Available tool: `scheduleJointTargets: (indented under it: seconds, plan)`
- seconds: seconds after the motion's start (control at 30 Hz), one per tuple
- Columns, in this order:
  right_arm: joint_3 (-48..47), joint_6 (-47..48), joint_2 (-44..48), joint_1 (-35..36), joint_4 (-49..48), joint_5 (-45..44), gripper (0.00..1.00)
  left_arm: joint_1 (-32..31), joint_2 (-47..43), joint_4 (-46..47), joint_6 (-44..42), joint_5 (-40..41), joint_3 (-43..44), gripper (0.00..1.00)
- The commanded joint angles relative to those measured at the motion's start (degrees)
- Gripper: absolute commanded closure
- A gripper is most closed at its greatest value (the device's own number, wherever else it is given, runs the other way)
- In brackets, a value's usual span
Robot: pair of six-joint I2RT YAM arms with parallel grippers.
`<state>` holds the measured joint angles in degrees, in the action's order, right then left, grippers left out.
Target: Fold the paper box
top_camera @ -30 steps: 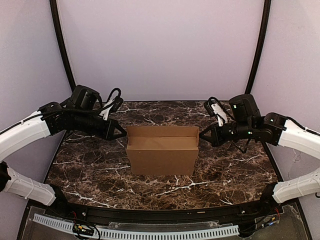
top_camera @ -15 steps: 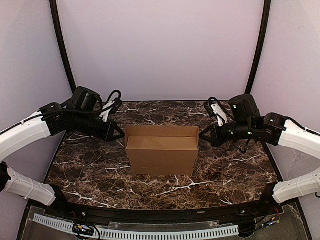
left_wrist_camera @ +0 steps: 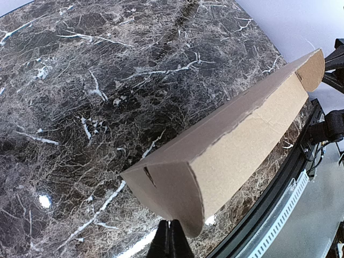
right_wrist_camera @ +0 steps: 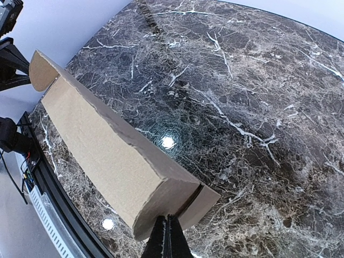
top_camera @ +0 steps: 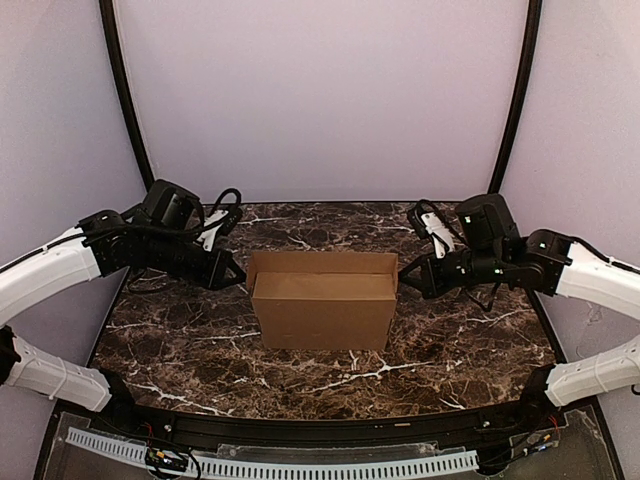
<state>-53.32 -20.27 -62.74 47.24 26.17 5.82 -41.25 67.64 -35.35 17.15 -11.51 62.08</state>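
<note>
Since a second ago: my left claw (top_camera: 238, 279) has dropped a little and come nearer the arm bases, and the left end of the paper box (top_camera: 325, 318) has slid slightly leftward with it. My right claw (top_camera: 403, 281) has also sunk a touch at the opposite end. Position now: the box sits about mid-way across the dark marbled counter (top_camera: 450, 350), long axis running left to right, plain brown front face turned toward my bases. A taller rear panel stands up behind the front section, its top edge level. Left claw: fingers pressed together, nothing between them, tip at the left end of the box, low against the rounded end flap. From the left wrist view that flap curves down right over my fingertips, a short slit cut near its upper corner; contact looks likely, but I cannot tell for certain. Right claw: fingers likewise pressed together and empty, tip at the right end of the box. From the right wrist view the near end shows a rounded flap folded in, with a flat tab sticking out beside it onto the counter, just off my fingertips. Both arms reach inward from the sides, so the box lies between the two claw tips. The far end flap shows in each wrist view, rounded and standing free.
</note>
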Motion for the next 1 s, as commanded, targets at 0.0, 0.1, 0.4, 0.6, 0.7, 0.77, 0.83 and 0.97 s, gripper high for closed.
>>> scheduleJointTargets:
  seconds: [0.0, 0.1, 0.4, 0.6, 0.7, 0.77, 0.83, 0.97]
  plan:
    - [0.48, -0.78, 0.45, 0.99, -1.15, -1.10, 1.00, -0.14, -1.16, -0.38, -0.01, -0.85, -0.78, 0.99]
    - [0.41, -0.71, 0.43, 1.11, -1.12, -1.40, 1.00, -0.13, -0.88, -0.06, 0.21, -1.17, -0.74, 0.99]
    - [1.19, -0.83, 0.51, 1.19, -0.89, -1.86, 1.00, -0.41, 0.15, 0.91, 0.60, -2.11, -1.06, 0.99]
    - [1.66, -0.91, 0.55, 1.30, -0.63, -2.22, 1.00, -1.13, 0.66, 1.11, 0.82, -2.20, -0.82, 0.99]
    - [1.94, -1.08, 0.60, 1.48, -0.52, -2.30, 1.00, -1.48, 0.97, 1.16, 0.87, -2.21, -0.87, 0.99]
    - [2.02, -1.16, 0.69, 1.66, -0.47, -2.44, 1.00, -1.65, 1.07, 1.16, 0.89, -2.10, -0.98, 0.99]
    - [2.08, -1.18, 0.77, 1.78, -0.38, -2.59, 1.00, -1.78, 1.09, 1.18, 0.87, -1.88, -1.12, 0.99]
    - [2.22, -1.30, 0.78, 1.93, -0.28, -2.75, 1.00, -1.89, 0.80, 1.16, 1.00, -1.54, -1.81, 0.99]
